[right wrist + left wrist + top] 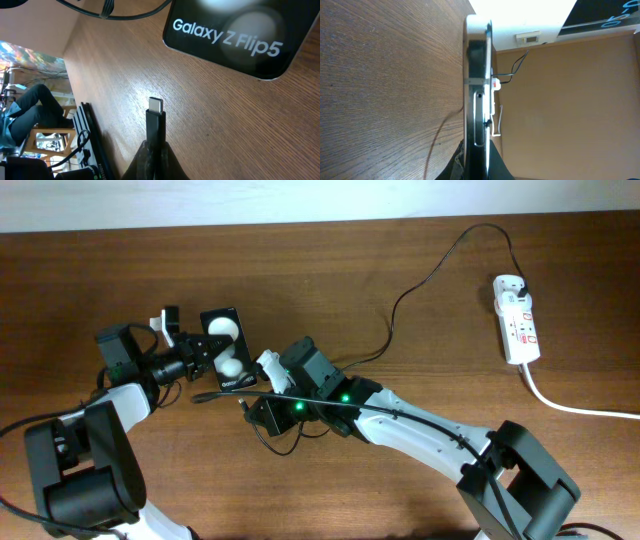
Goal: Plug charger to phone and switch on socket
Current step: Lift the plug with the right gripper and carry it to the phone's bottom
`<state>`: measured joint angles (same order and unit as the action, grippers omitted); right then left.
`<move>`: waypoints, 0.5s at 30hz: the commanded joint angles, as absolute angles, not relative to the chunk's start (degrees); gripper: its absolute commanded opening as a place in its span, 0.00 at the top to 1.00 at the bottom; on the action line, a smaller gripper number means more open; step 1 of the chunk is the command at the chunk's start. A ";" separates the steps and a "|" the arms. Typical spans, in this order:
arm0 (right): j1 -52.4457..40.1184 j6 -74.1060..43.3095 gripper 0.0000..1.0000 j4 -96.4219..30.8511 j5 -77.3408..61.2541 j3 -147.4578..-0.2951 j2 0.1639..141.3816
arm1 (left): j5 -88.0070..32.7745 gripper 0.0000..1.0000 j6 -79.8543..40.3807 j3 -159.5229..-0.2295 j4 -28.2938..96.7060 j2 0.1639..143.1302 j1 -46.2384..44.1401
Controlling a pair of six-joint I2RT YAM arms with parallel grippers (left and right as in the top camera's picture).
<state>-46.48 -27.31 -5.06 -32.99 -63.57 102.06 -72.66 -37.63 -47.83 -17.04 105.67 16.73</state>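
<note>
Two hazards stood out at this stage. Farthest left, the left gripper (477,168) was clenched on the small black glossy phone (222,348). The phone sat left of centre over the brown wooden table (400,240), its long axis running roughly away from the robot and its white-lettered end toward the near side. Just on the near side of that end, bare wood separated it from the small black connector (155,122). The connector's silver tip pointed along its own long axis toward the phone's lettered end but off to one side of it, and no port showed in any view. Driven forward so, the tip would likely strike casing and skew the phone in its hold. The right gripper (152,156) pinched only the connector's rear, so a glancing hit could twist the plug. Further right, the long thin black cable (400,305) looped near that arm and might snag. Far right lay the white elongated power strip (518,320), well apart, its switch state unreadable.
</note>
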 commanded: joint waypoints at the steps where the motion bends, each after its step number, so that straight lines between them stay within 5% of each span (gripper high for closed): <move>1: -46.37 -27.94 0.96 -4.86 -32.23 -63.26 101.62 | -74.83 1.00 -38.39 -47.83 -17.54 105.95 16.56; 15: -44.86 -27.94 0.96 -8.16 -28.75 -63.26 101.62 | -74.81 1.00 -40.69 -47.83 -17.54 105.95 16.49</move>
<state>-45.12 -28.10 -7.03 -31.55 -63.57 102.06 -72.69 -39.09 -47.83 -17.04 105.67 16.73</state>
